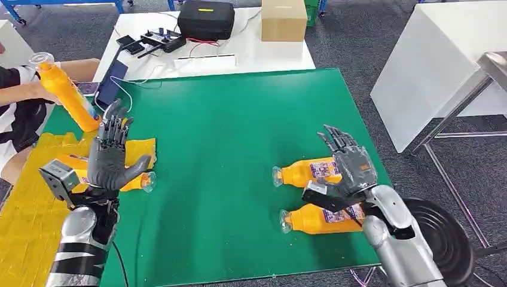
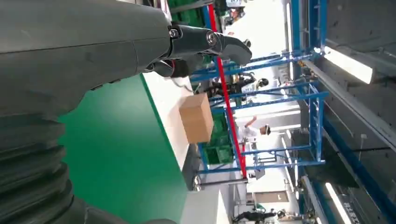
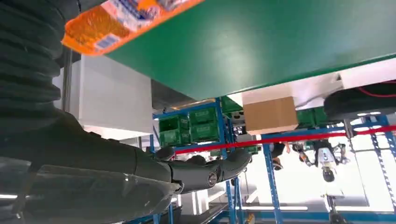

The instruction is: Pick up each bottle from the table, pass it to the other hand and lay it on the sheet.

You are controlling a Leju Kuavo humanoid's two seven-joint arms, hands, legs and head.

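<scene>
left hand (image 1: 110, 161): fingers spread, empty | right hand (image 1: 350, 164): fingers spread, empty, above two bottles (image 1: 311, 171)

A robotics test bay inside a warehouse-like industrial hall.

The landmark is the green mat (image 1: 239, 149) covering the work table. Just beyond its far edge stands a white table (image 1: 251, 54) carrying a black equipment case (image 1: 206, 19), a cardboard box (image 1: 284, 19), a handheld controller (image 1: 160, 40) and loose cables (image 1: 203, 45). Behind that table, blue steel racking (image 3: 219, 126) holds green plastic crates (image 3: 189, 126), and a red line (image 3: 280, 140) runs across in front of the racking. Grey carpet floor (image 1: 359, 42) surrounds the mat, with another white table (image 1: 436, 66) off to its right. Long ceiling strip lights (image 2: 350, 65) hang overhead, and people (image 2: 254, 130) stand far behind the racking.
</scene>
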